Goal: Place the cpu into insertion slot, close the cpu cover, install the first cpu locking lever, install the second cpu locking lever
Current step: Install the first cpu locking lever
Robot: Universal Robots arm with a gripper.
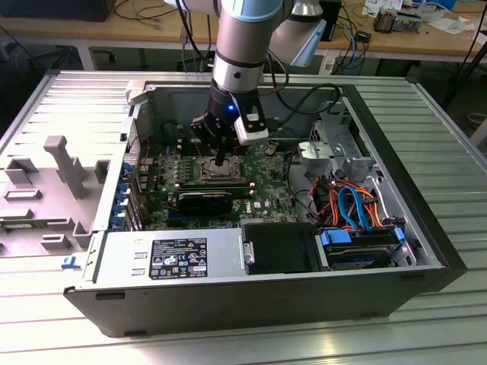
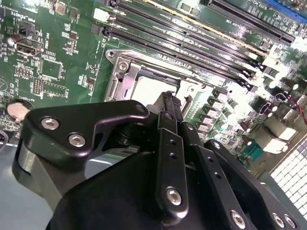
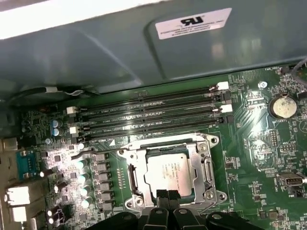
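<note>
The cpu (image 3: 169, 175) lies seated in the insertion slot (image 3: 132, 176) under the lowered cpu cover (image 3: 194, 152); pincer (image 3: 167, 195), fingers pressed together and empty, hovers at the socket edge; judged step: a locking lever, requiring firm downward pressure.

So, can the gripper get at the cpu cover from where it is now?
Probably yes. In the first wrist view the gripper hangs right at the edge of the cpu cover, which lies closed around the cpu. Nothing stands between them; the memory slots lie beside the socket, not over it.
</note>
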